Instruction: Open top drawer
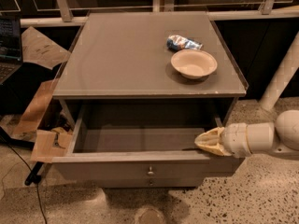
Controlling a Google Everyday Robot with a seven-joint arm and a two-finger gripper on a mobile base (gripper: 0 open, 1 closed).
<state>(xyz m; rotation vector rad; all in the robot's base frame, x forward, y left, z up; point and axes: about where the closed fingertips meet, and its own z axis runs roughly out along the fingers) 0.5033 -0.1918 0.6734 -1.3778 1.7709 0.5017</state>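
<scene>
The wide grey wooden top drawer (107, 170) stands well open, seemingly done; cream gripper (209, 142) rests at its right front corner, lower right, hold impossible to tell

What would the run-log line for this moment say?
top drawer: pulled out | gripper: at its right front corner | cabinet top: bowl, packet

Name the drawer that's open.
The top drawer, pulled out, interior showing; the drawer beneath is shut. The gripper is at the top drawer's right front corner.
</scene>
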